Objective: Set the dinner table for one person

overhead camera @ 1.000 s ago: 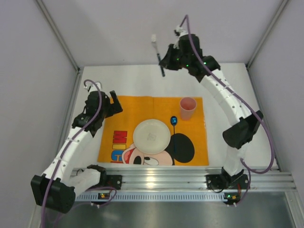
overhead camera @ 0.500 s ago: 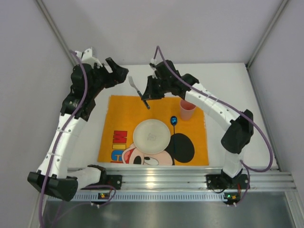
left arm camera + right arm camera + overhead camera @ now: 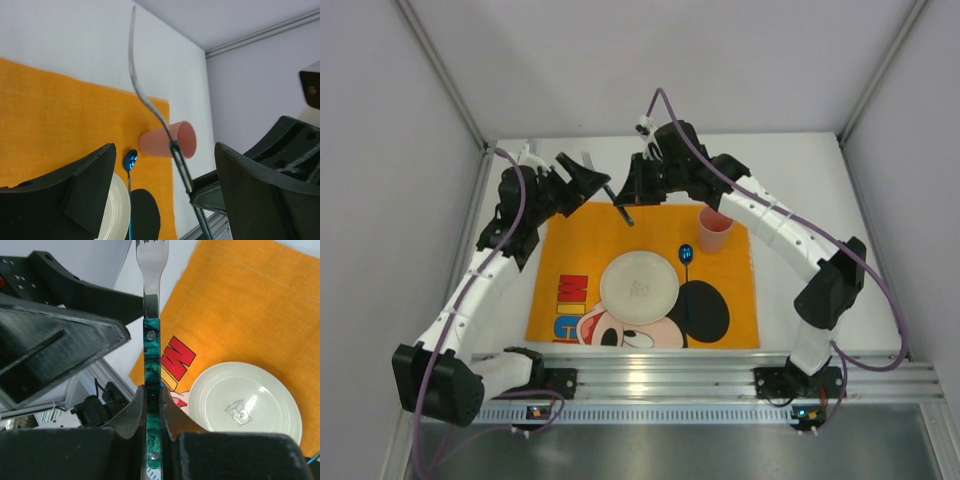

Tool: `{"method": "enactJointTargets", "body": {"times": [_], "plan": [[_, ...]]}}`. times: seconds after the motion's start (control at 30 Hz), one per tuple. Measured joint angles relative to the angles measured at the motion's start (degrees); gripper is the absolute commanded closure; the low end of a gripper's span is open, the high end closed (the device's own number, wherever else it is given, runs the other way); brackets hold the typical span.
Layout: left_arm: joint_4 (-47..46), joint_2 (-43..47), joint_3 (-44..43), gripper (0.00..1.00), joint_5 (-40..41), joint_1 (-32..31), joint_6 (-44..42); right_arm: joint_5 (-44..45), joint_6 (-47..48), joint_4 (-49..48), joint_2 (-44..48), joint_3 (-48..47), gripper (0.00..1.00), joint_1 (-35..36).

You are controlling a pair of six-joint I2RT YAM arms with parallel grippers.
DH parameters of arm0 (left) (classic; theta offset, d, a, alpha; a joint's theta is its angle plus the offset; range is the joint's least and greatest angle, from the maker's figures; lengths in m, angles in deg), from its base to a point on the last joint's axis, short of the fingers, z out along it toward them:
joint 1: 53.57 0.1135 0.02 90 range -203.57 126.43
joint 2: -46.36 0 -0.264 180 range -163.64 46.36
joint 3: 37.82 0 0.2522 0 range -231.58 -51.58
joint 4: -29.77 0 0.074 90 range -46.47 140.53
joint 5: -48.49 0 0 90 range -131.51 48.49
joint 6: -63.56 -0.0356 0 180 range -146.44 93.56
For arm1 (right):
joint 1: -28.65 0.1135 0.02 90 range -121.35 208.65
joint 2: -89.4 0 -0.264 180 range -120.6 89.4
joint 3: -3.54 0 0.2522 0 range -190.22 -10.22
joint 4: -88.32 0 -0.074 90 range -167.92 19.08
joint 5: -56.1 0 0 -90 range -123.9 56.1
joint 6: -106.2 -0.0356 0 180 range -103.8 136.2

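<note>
White rectangular bench (image 3: 800, 160): above its far-left part, right fingers (image 3: 131, 412) clamp a green-handled steel fork (image 3: 151, 335), tines pointing far-left; left fingers (image 3: 85, 185), spread apart, have moved in to flank it.

Large block letters run along the left edge of the orange mat (image 3: 620, 225) on the table (image 3: 800, 160), toward the mat's near corner. A red "M" and a yellow "I" read plainly; the coloured letters after them do not. The plate (image 3: 655, 270) bears a small centre mark, its lettering too small to read.
</note>
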Motion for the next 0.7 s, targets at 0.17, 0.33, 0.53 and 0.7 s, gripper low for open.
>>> {"method": "enactJointTargets", "body": {"times": [0.17, 0.33, 0.53, 0.7], "plan": [[-9.6, 0.0, 1.3, 0.24, -1.5, 0.0, 5.4, -1.2, 0.0, -0.5, 1.6, 2.1, 1.0, -0.3], [-14.3, -0.8, 3.7, 0.36, -3.2, 0.0, 9.7, -1.9, 0.0, -0.8, 2.7, 3.4, 1.0, -0.6], [-15.7, -2.0, 4.1, 0.48, -4.0, -0.5, 11.7, -2.8, 0.1, -1.7, 2.9, 3.5, 1.0, -1.8], [-16.1, -2.0, 4.3, 0.6, -4.0, -1.5, 12.9, -3.5, 0.1, -2.1, 2.9, 3.5, 1.0, -2.7]]}}
